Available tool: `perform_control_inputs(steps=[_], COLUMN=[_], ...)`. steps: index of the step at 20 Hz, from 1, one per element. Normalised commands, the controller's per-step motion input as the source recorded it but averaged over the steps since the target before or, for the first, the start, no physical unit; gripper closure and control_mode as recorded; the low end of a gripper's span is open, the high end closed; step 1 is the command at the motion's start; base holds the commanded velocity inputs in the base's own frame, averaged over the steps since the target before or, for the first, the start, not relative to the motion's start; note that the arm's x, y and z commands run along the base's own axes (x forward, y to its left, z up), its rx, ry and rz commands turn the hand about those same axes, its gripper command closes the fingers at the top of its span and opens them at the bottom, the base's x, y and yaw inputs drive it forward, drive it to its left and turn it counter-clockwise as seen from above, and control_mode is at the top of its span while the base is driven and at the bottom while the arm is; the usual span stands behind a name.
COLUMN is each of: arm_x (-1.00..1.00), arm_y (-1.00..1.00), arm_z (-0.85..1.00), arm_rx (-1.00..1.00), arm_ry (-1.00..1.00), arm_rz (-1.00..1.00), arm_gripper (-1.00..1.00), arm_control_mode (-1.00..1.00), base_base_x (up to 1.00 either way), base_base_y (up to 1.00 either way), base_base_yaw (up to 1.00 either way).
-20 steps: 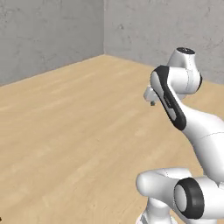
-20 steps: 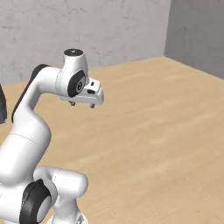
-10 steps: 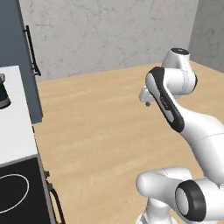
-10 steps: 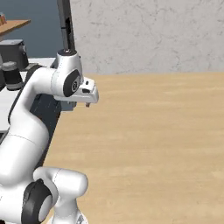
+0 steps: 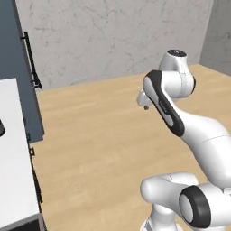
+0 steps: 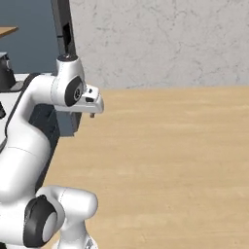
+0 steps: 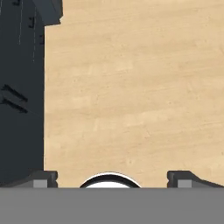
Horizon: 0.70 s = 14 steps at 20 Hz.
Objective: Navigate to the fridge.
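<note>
My left base view shows a blue-grey cabinet [image 5: 20, 76] with a black handle [image 5: 30, 61] at 10 o'clock beside a white counter [image 5: 16, 162]; I can't pick out the fridge. In the hand view, the gripper [image 7: 111, 177] stands wide apart over wood floor [image 7: 140, 87], at the bottom edge.

The tall dark blue-grey unit [image 5: 18, 76] at the far end of the white desk [image 5: 16, 167] is cut off by the top and left edges of the left base view; only a side face and one black bar handle [image 5: 31, 61] show, so its front cannot be identified. A dark object [image 6: 6, 73] on the desk is cut by the left edge of the right base view. The pincer [image 7: 111, 177] shows only its fingertips [image 7: 41, 178], set well apart; the rest is hidden.
</note>
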Motion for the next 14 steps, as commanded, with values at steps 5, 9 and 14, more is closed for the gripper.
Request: perform_control_inputs(steps=[5,9,14], arm_x=[0.0,0.0,0.0], arm_y=[0.0,0.0,0.0], arm_z=[0.0,0.0,0.0], arm_rx=[0.0,0.0,0.0], arm_ry=[0.0,0.0,0.0], arm_rz=[0.0,0.0,0.0], arm_gripper=[-1.0,-1.0,-1.0], arm_control_mode=[1.0,1.0,1.0], base_base_x=[1.0,1.0,1.0], base_base_y=[-0.37,-0.4,-0.45], base_base_yaw=[0.0,0.0,0.03])
